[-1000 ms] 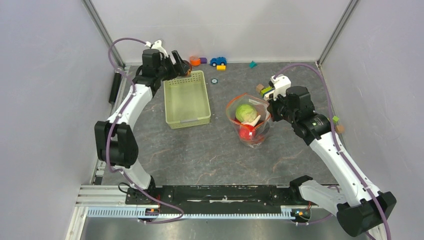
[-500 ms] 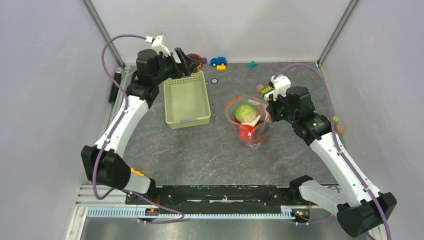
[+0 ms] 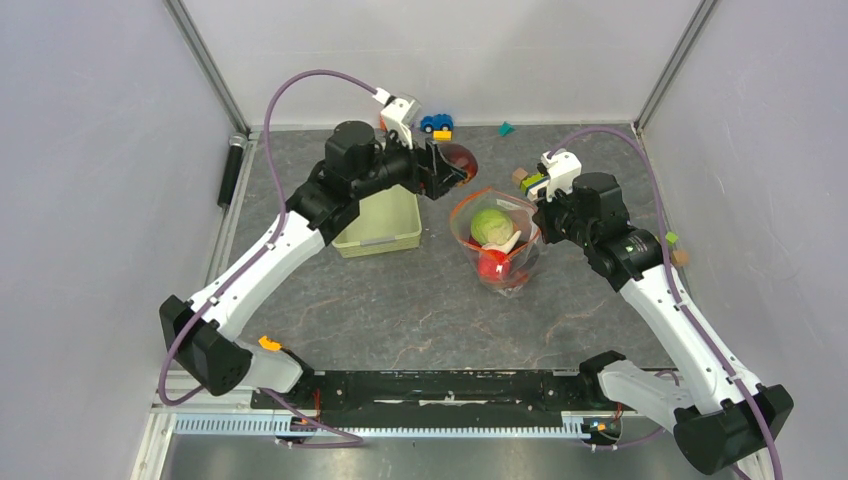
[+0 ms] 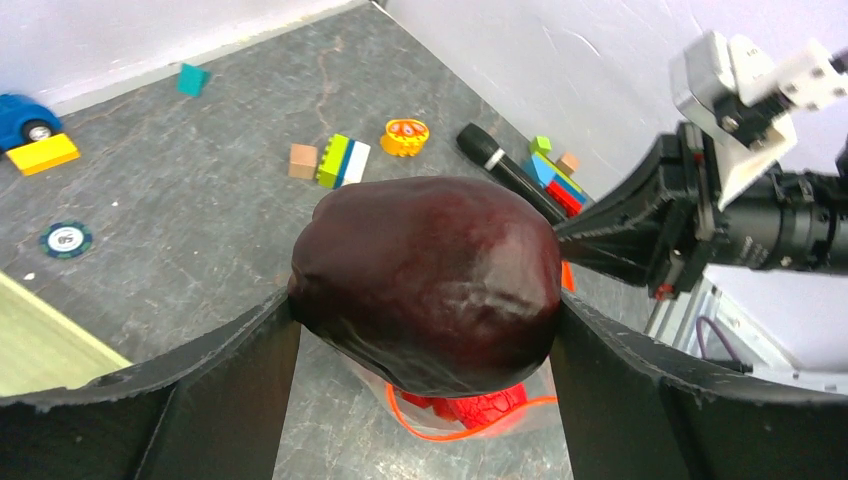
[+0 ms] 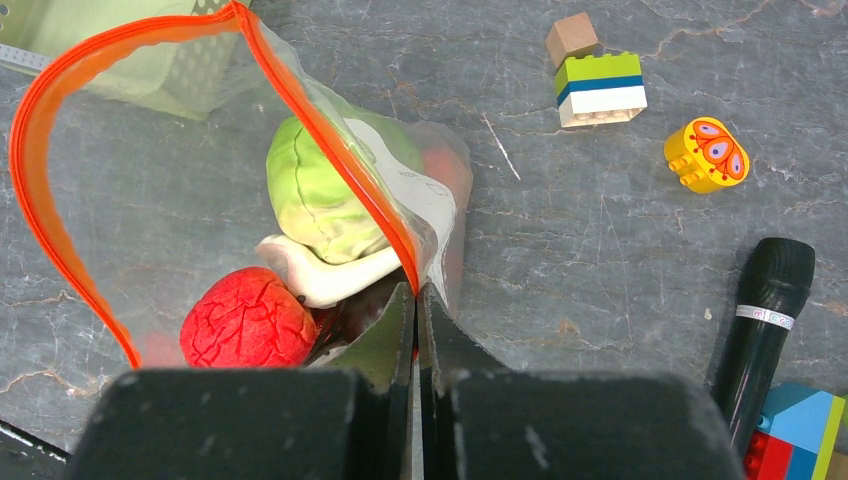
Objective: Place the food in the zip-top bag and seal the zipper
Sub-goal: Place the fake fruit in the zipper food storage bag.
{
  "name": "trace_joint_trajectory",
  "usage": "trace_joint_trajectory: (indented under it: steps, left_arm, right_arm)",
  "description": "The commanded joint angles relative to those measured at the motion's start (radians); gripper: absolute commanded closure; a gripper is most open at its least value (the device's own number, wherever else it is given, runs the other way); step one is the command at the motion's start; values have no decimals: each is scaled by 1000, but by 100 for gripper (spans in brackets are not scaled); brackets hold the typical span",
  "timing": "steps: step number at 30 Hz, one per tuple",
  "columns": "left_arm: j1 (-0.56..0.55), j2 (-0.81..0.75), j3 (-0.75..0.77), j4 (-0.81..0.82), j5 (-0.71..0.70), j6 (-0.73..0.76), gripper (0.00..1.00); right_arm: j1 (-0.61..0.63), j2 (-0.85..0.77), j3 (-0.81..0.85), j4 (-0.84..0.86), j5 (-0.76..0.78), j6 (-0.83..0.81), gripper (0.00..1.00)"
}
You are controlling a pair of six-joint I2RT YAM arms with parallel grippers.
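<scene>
1. Above the far part of the dark grey, stone-patterned worktop (image 3: 420,300), the left claw (image 3: 445,170) is clamped wide around a glossy dark purple toy fruit (image 4: 425,285). It hangs just beside the mouth of the clear zip-top bag (image 3: 497,240).
2. The right claw (image 5: 415,310) has its fingers pressed together on the bag's rim. This props the orange-red zipper strip (image 5: 300,105) open in a loop.
3. Inside the bag lie a round green cabbage (image 5: 310,190) and a wrinkled red fruit (image 5: 245,320).
4. The step in hand looks like loading. Next, the purple piece needs centring over the loop before release, and sealing comes later.
5. A pale green slotted basket (image 3: 385,225) sits left of the bag. Coloured blocks and a blue toy car (image 3: 436,122) are scattered near the plain pale walls.
</scene>
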Motion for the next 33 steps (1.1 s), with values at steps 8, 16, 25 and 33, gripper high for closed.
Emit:
trace_joint_trajectory:
  steps: [8, 16, 25, 33]
  left_arm:
    - [-175, 92, 120, -103, 16, 166, 44]
    - [-247, 182, 148, -182, -70, 198, 43]
    - [-278, 275, 178, -213, -140, 181, 43]
    - [-305, 360, 223, -222, -161, 172, 43]
  right_arm:
    - [-4, -28, -1, 38, -6, -10, 100]
    - [-4, -31, -6, 40, -3, -11, 100]
    - [-3, -37, -10, 42, -5, -11, 100]
    - [-4, -38, -12, 45, -11, -10, 100]
